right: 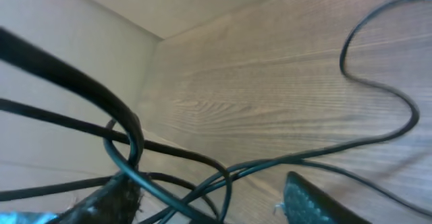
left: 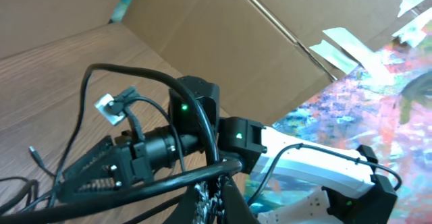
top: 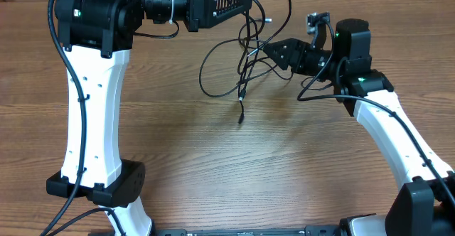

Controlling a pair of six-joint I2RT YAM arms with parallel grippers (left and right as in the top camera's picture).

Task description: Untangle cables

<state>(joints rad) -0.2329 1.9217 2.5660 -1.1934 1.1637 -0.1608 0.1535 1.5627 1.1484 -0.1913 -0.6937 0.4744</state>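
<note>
The cables (top: 247, 57) are thin, black and limp, so they will likely sag and slip rather than hold a shape. They bunch in a loose knot over the far part of the desk (top: 213, 172), between the two claws, and their longest run trails toward the near edge, ending in a small plug end (top: 240, 117) that points that way. I judge a strand just beside the knot the best hold, not the delicate plug. The left claw (top: 247, 5) looks clenched on the cables' upper strands, while the right claw (top: 267, 48) has its fingers (right: 307, 197) apart, with strands merely crossing the gap.
</note>
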